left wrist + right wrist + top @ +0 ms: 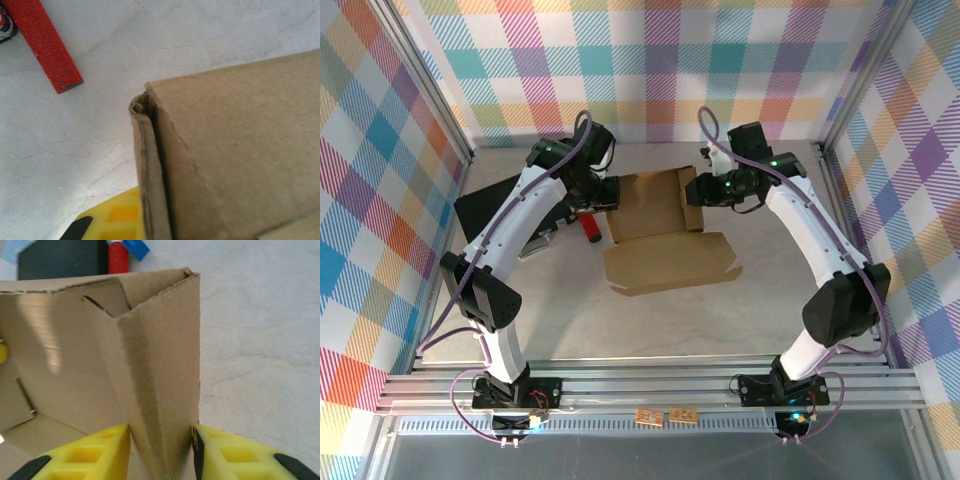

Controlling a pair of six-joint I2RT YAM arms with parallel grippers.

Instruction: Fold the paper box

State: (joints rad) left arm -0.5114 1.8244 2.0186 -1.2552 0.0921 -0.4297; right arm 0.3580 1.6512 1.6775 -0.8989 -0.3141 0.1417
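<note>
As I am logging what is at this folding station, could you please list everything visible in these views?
paper box: one, brown cardboard, table centre, partly folded, lid flap lying open on the near side
black case: one, black, left of the box, partly under the left arm
red bar: one, red, on the table between case and box
blue piece: one, blue, beside the red bar, too cropped to identify
small tags: two, brown, on the near rail
table: one, pale grey
plaid walls: multicoloured, around the table
left gripper: one, yellow pads, shut on the box's left wall
right gripper: one, yellow pads, closing on the box's right wall
</note>
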